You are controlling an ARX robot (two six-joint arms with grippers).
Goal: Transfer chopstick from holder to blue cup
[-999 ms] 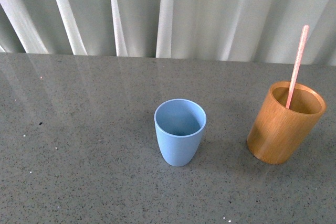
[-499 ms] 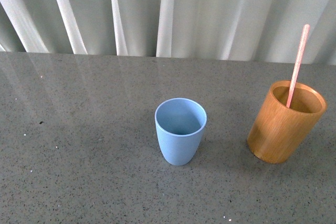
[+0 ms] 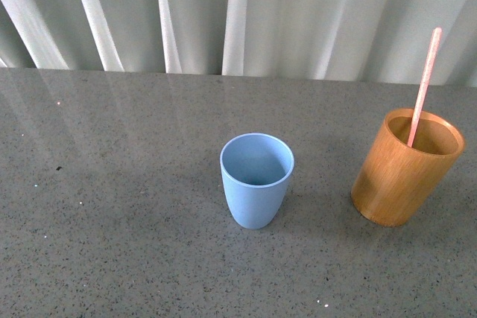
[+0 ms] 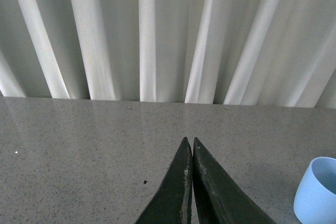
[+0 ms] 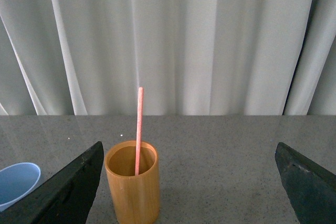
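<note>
Front view: a speckled grey stone table (image 3: 112, 221) runs back to a pale pleated curtain (image 3: 298, 13). A blue cup (image 3: 256, 180) stands upright near the middle of the table with its mouth open and nothing inside. To its right, well apart from it, stands a round bamboo holder (image 3: 406, 169), also upright. A single pink chopstick (image 3: 423, 87) sits in the holder. It leans against the far right part of the rim, and most of its length rises above the holder. Cup and holder carry plain surfaces.

Left wrist view: the left gripper (image 4: 189, 145) has its two dark fingers pressed together tip to tip with nothing between them. It hangs above bare table, and the blue cup shows only at the edge of the picture, off to the gripper's right.

Right wrist view: the right gripper (image 5: 189, 148) is spread wide, its dark fingers (image 5: 68, 187) far apart. The holder with the chopstick stands ahead of it on the table, clear of both fingers.
</note>
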